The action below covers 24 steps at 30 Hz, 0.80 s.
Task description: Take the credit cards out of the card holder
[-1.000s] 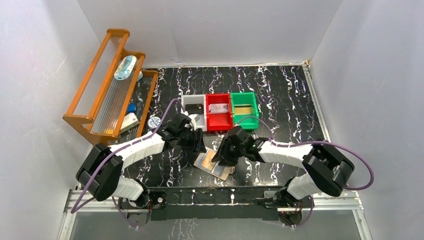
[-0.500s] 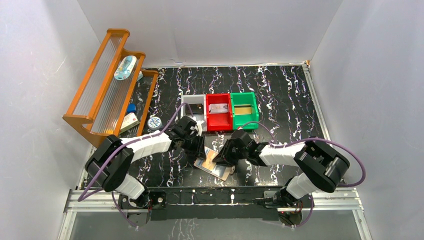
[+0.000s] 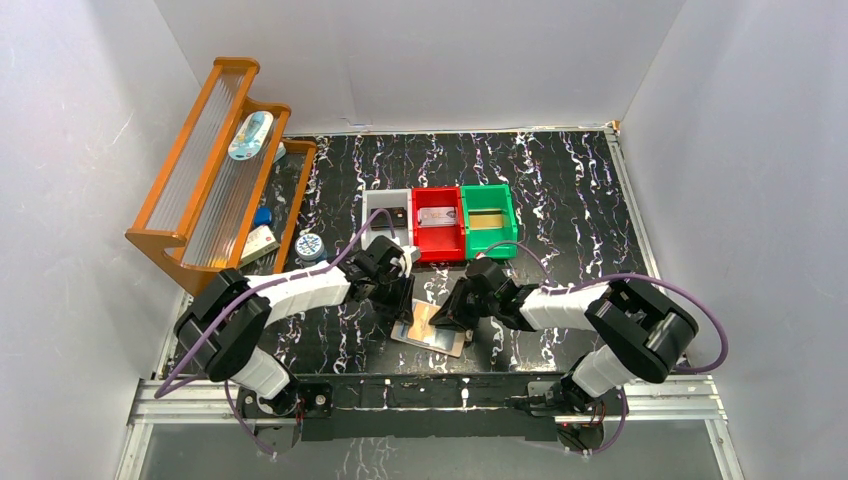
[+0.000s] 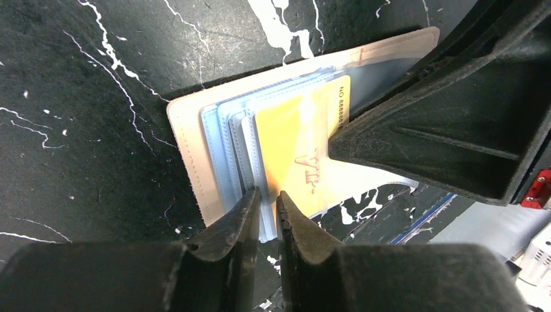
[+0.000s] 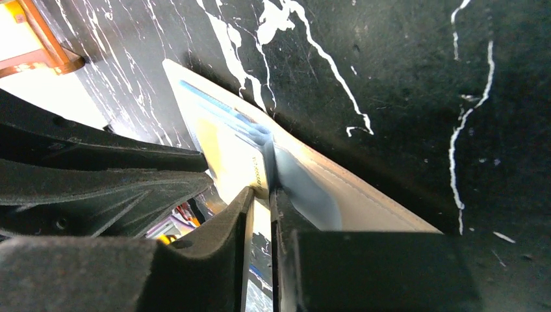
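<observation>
The tan card holder (image 3: 436, 340) lies open on the black table between both arms. Its pale blue pockets (image 4: 224, 140) face up, and a yellow credit card (image 4: 292, 140) sticks partway out of them. My left gripper (image 4: 267, 194) is shut on the near edge of the pale blue pockets. My right gripper (image 5: 261, 191) comes in from the other side, shut on the edge of the yellow card (image 5: 227, 153). In the top view the left gripper (image 3: 402, 303) and the right gripper (image 3: 447, 318) meet over the holder.
Grey bin (image 3: 372, 215), red bin (image 3: 437, 250) and green bin (image 3: 490, 247) stand in a row just behind the holder, each with an item inside. A wooden rack (image 3: 200, 170) with small items stands at the far left. White walls enclose the table.
Both grippers have come down onto the holder and narrowed from half open to pinching. The left gripper has turned a little, and the holder has shifted slightly.
</observation>
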{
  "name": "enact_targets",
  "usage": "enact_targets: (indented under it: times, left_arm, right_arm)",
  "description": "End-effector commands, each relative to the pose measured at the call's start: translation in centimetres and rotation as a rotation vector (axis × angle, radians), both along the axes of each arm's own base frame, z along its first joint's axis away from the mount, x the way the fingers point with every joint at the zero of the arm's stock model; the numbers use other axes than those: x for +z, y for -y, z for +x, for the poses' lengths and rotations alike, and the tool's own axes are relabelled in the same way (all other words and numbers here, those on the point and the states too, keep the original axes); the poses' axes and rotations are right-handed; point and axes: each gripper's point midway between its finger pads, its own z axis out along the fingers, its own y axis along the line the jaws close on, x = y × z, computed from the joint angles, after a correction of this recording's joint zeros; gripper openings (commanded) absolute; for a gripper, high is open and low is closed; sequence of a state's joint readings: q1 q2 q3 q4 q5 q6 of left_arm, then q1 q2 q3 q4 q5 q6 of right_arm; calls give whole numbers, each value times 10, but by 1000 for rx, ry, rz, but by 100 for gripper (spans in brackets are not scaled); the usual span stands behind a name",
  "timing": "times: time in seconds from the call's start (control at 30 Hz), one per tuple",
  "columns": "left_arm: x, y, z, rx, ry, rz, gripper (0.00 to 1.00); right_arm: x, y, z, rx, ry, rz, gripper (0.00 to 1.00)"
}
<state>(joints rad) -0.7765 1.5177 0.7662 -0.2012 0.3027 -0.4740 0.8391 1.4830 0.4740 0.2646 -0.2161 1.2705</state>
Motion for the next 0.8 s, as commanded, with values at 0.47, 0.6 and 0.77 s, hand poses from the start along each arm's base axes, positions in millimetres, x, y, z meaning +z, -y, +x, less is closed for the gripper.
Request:
enact_targets:
  times: [0.47, 0.6, 0.77]
  left_arm:
    - [-44, -37, -20, 63, -98, 213, 8]
    - [-44, -37, -20, 62, -99, 210, 8]
    - [-38, -32, -18, 53, -89, 185, 8]
  right_arm:
    - [7, 28, 6, 89, 117, 38, 12]
    - [5, 29, 3, 93, 101, 49, 13]
    - [6, 24, 3, 74, 77, 98, 24]
